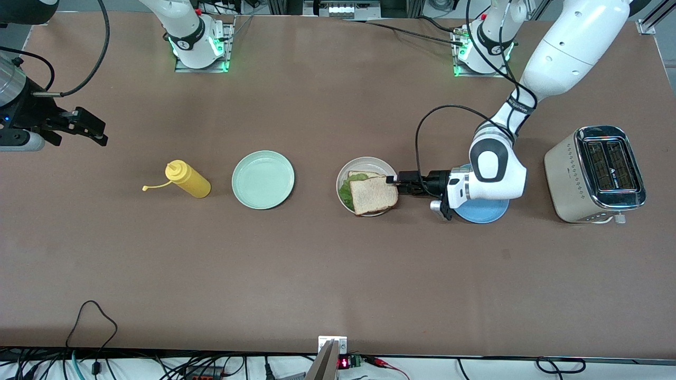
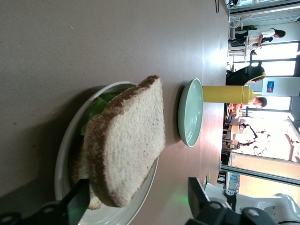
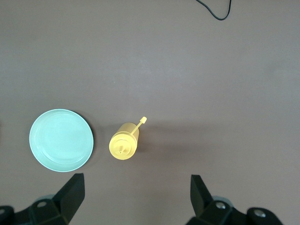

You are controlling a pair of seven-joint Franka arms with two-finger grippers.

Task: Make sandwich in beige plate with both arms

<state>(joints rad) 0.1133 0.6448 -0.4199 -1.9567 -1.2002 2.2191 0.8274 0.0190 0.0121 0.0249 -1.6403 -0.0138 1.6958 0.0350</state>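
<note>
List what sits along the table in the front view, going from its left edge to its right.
Right pincer → yellow squeeze bottle → mint-green plate → sandwich on beige plate → left pincer → blue plate → toaster.

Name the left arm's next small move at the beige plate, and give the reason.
Probably draw the left claw straight back off the beige plate. Its fingers stand open at the edge of the top bread slice, which lies on the lettuce. The right claw waits.
</note>
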